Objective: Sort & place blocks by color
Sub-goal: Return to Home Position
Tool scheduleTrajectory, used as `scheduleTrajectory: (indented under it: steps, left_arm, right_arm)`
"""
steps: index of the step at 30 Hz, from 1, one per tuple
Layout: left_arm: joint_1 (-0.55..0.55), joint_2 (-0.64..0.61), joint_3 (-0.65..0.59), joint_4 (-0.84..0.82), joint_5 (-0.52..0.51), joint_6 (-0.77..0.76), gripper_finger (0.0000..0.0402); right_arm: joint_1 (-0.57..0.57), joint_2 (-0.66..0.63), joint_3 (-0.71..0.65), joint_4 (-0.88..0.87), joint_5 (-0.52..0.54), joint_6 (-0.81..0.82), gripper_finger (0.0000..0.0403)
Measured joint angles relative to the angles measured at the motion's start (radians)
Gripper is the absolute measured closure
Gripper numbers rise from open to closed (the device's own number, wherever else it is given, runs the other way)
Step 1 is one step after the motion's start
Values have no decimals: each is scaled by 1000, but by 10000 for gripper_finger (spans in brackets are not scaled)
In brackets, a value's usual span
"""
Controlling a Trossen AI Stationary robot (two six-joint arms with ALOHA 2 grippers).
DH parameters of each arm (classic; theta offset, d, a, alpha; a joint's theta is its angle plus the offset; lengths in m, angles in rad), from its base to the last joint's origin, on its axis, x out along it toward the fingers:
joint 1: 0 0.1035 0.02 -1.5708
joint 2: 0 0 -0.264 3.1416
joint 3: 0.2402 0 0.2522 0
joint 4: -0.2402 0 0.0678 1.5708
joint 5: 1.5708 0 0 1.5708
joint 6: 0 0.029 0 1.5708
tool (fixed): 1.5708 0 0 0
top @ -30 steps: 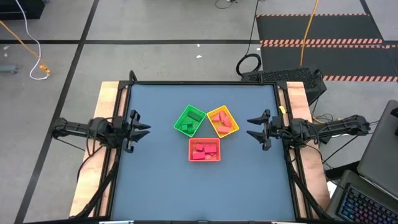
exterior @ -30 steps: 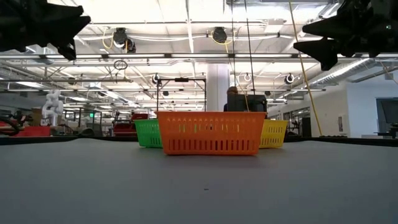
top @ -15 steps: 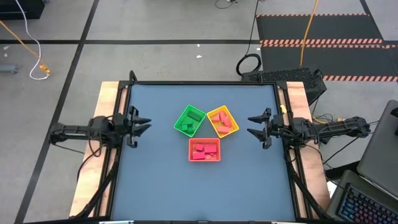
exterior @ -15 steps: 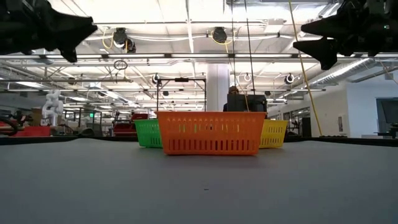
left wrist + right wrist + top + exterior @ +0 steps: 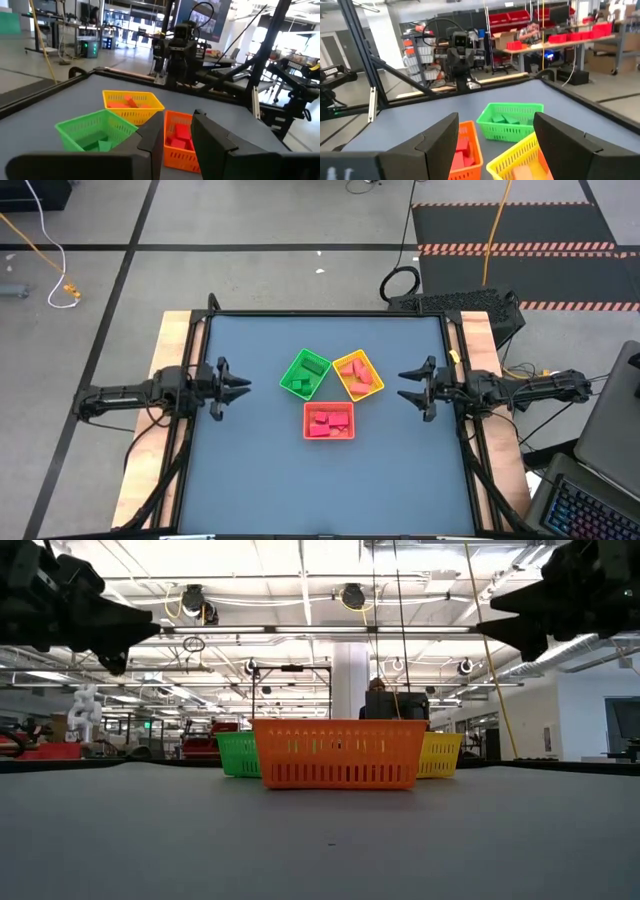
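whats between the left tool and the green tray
Nothing: in the high view only bare blue tabletop separates the left tool from the green tray.

Three trays sat clustered at the middle of the blue table (image 5: 260, 470): a green tray (image 5: 291, 383) holding green blocks (image 5: 308, 366), a yellow tray (image 5: 345, 361) with orange blocks (image 5: 363, 381), and an orange tray (image 5: 329, 407) with red blocks (image 5: 322, 423). The left gripper (image 5: 238, 382) and right gripper (image 5: 403, 383) hovered on opposite sides, the left nearly closed and the right spread, both facing the trays.
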Motion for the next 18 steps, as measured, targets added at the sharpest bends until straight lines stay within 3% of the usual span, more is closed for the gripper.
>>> scheduleTrajectory:
  steps: [6, 11, 13, 16, 18]
  left_arm:
    - [-4, 7, 1, -41, -2, 16, 305]
    - [-4, 9, 1, -41, -4, 15, 305]
    - [-4, 9, 1, -41, -5, 8, 305]
    - [-4, 11, 1, -41, -8, 3, 305]
    - [-5, 16, 1, -41, -8, 0, 305]
  right_arm:
    - [0, 0, -4, -19, 0, -18, 149]
    - [-1, 0, -96, 51, 4, 9, 149]
    - [-2, 1, -98, -12, 7, 29, 149]
    - [-2, 7, -99, 73, 5, -4, 149]
    - [-2, 8, -100, 235, -1, -66, 149]
